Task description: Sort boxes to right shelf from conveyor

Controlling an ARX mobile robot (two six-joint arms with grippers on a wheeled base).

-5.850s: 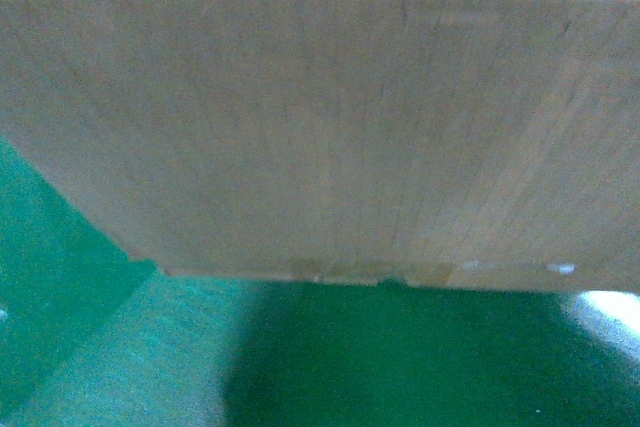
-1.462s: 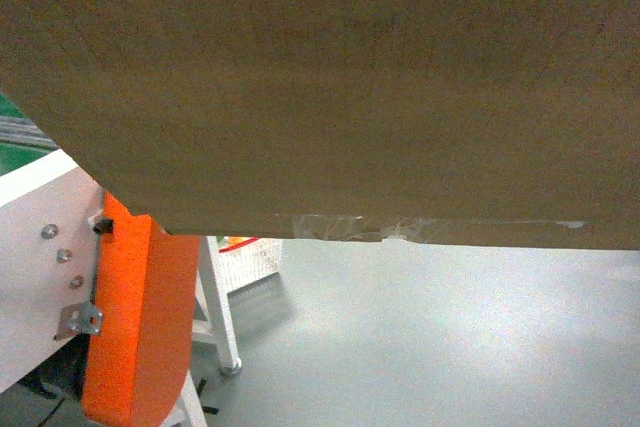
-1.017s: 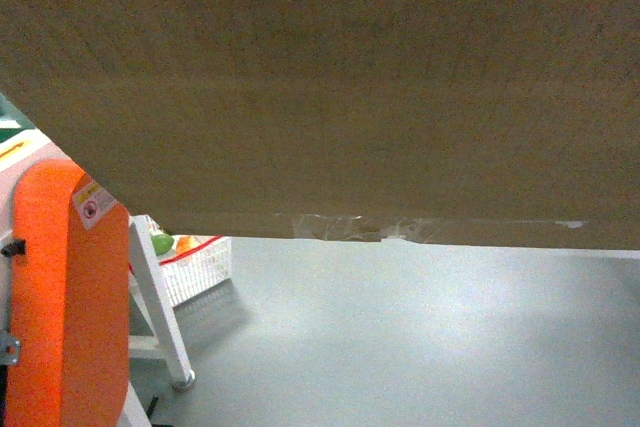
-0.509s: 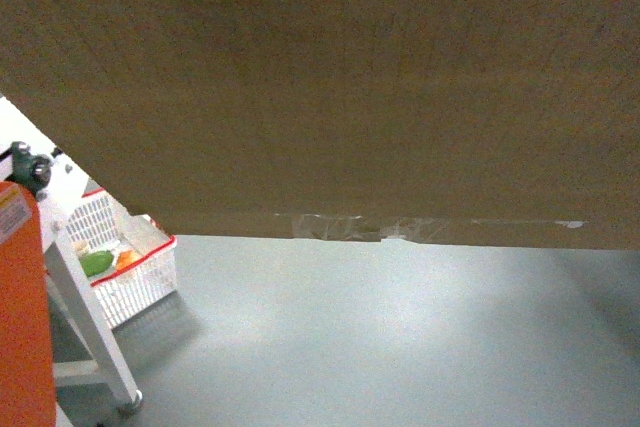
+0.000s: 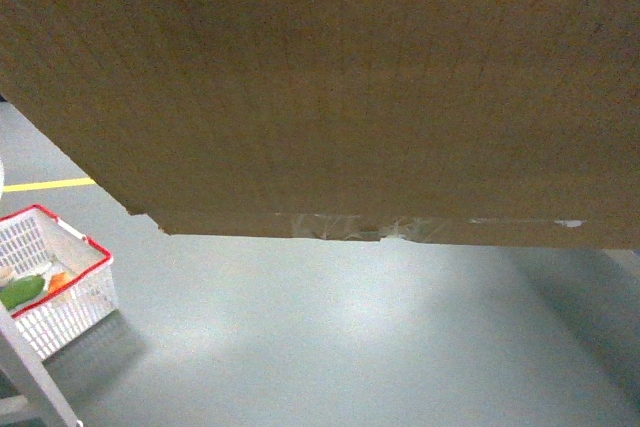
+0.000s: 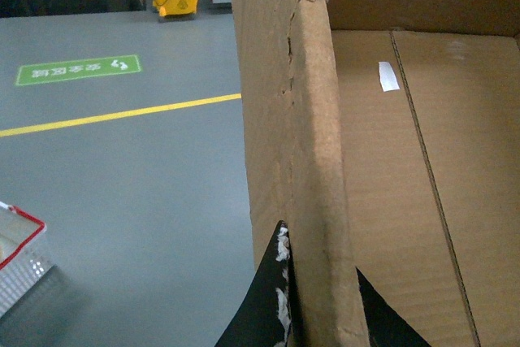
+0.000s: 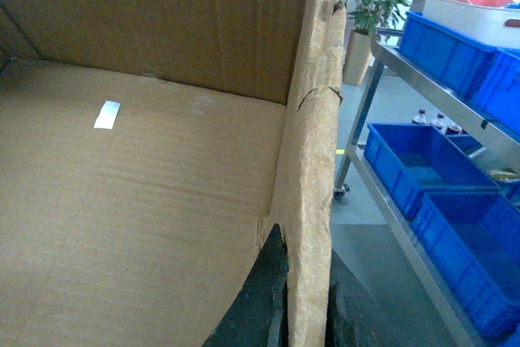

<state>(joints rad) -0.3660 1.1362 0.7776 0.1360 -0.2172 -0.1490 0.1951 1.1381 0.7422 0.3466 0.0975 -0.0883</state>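
Head view: the box (image 5: 330, 87) hangs aloft over bare floor, empty, so probably light but floppy; left wrist view: left pincer (image 6: 321, 298) clamps its ragged left wall; right wrist view: right pincer (image 7: 301, 306) clamps the opposite wall, steel shelf (image 7: 390, 193) near.

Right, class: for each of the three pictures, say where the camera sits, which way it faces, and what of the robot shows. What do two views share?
Head: on the robot, looking forward and down at the large brown cardboard box above grey floor; no robot parts show.
Left wrist: on the left arm, looking along the box's left wall; left gripper straddles it.
Right wrist: on the right arm, facing blue plastic crates; right gripper straddles the right wall.
Both wrist views share the small white sticker inside.
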